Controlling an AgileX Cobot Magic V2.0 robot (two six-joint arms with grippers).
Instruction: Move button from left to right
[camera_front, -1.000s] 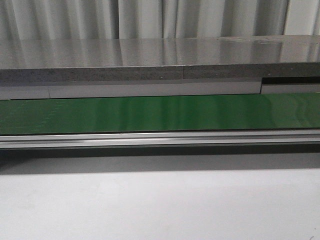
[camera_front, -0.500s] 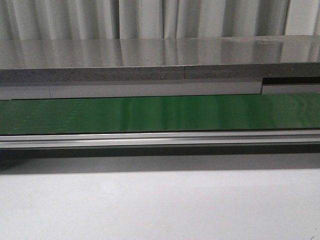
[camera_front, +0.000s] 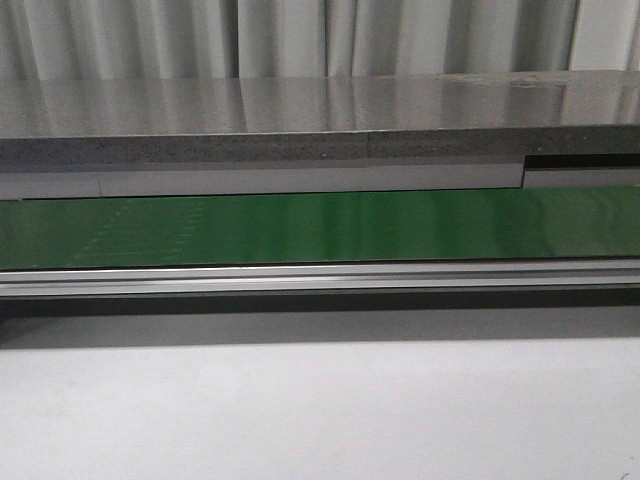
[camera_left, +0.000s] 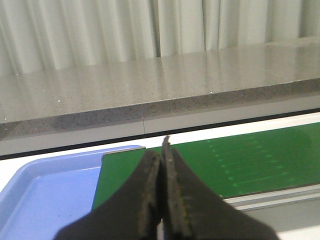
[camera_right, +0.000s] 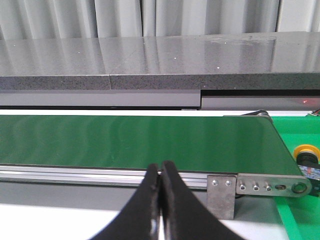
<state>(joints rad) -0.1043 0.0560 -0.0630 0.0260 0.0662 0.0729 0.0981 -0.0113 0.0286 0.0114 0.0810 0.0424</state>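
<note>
Button (camera_right: 307, 152), round orange-yellow cap, sits beyond smooth green belt (camera_right: 135, 142); both arms' black fingers (camera_right: 160, 175) clenched empty.

We see a white worktop (camera_front: 320, 410). On it runs a long green belt (camera_front: 320, 228) with a silver rail (camera_front: 320, 277) along its near side. A blue tray (camera_left: 45, 190) sits at one end of the belt.
</note>
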